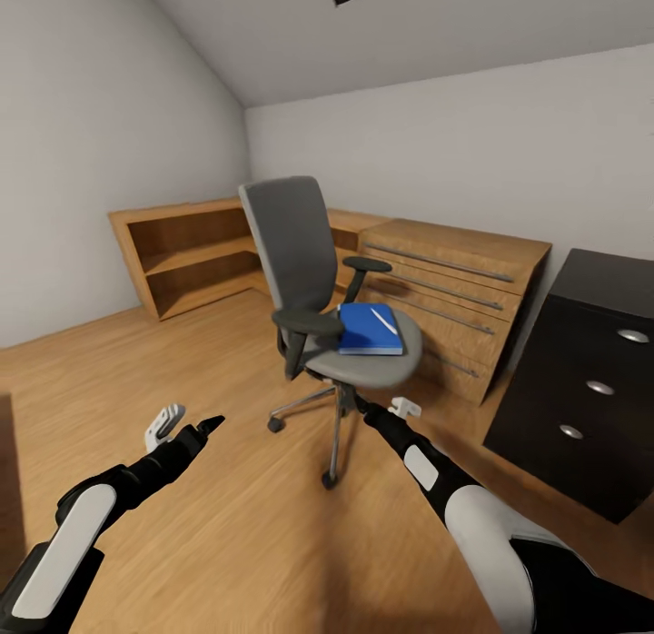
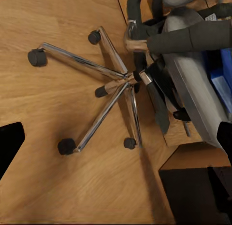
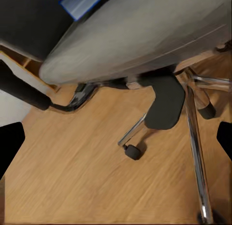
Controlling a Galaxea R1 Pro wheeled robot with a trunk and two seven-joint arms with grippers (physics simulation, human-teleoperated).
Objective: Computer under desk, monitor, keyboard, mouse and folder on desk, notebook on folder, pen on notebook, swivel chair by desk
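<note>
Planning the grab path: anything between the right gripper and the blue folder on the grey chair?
Head view: the grey swivel chair's seat edge lies between the right gripper and the bright-blue folder; nothing else.

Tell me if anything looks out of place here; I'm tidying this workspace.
The blue folder lies on the swivel chair's seat, not a desk, with a white pen on top. The chair stands mid-floor by the wooden drawer chest.

Desk (image 1: 590, 380) cut by right edge, notebook not distinguishable on folder (image 1: 368, 330), right gripper (image 1: 368, 407) tips visible just right of chair (image 1: 313, 280) column, jaw state unclear.
</note>
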